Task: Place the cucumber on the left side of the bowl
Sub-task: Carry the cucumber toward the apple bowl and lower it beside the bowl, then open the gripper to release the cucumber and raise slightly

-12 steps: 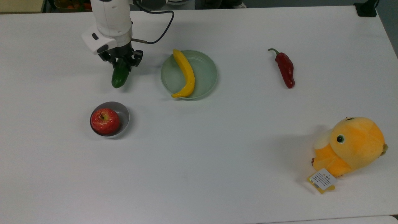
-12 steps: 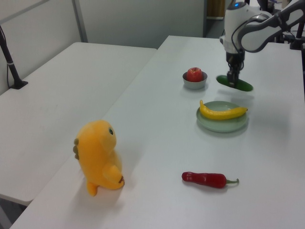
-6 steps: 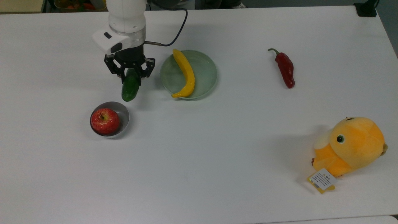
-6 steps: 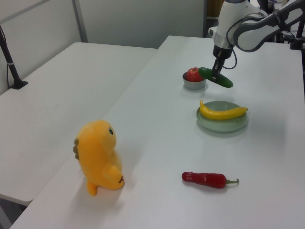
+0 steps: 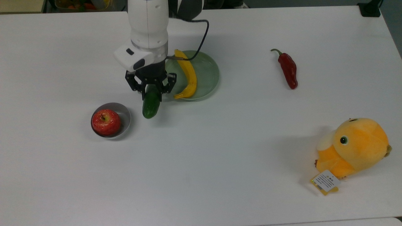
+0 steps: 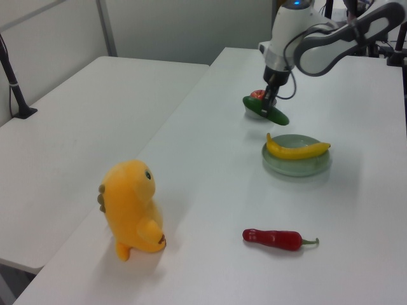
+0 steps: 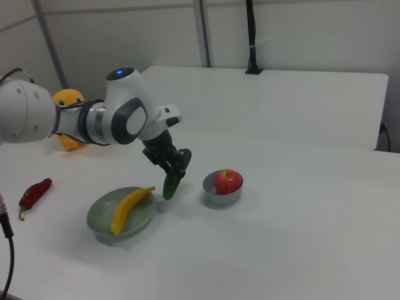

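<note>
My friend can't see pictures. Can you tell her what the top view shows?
A white robot arm's gripper holds a green cucumber above a white table, between a grey bowl with a red apple and a pale green dish with a banana. A red chili pepper and an orange plush toy lie apart.

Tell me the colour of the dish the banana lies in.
Pale green. The dish shows best in the top view, with the yellow banana lying across it.

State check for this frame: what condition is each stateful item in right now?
gripper: shut on the cucumber
cucumber: held, tilted, lifted off the table
bowl: upright, holds an apple
green dish: holds a banana
chili pepper: lying on the table
plush toy: resting on the table
</note>
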You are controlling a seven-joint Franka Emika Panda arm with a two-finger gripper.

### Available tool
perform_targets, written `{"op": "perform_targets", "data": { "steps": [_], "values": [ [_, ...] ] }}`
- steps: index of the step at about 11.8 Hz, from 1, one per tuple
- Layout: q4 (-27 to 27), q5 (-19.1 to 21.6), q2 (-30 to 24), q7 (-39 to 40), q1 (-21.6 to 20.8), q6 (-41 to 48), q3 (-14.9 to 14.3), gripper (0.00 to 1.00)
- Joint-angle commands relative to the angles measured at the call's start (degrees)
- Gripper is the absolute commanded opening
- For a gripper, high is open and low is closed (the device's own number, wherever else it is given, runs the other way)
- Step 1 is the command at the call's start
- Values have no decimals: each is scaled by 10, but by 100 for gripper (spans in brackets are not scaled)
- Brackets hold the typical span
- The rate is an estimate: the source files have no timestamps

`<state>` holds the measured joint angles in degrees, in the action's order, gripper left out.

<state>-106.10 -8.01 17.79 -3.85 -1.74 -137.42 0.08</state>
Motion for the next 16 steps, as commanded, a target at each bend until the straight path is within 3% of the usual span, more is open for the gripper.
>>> {"op": "perform_targets", "data": {
  "steps": [1, 5, 6, 7, 14, 16],
  "values": [
    [67, 5, 67, -19, -2, -12, -3, 16],
    [66, -5, 88, -14, 9, -33, -4, 21],
    [66, -5, 90, -15, 9, -33, -4, 53],
    [66, -5, 89, -15, 9, -33, -4, 97],
    [64, 4, 57, -54, 8, -22, -3, 100],
    [66, 5, 22, -79, 5, 47, -3, 100]
  ]
}}
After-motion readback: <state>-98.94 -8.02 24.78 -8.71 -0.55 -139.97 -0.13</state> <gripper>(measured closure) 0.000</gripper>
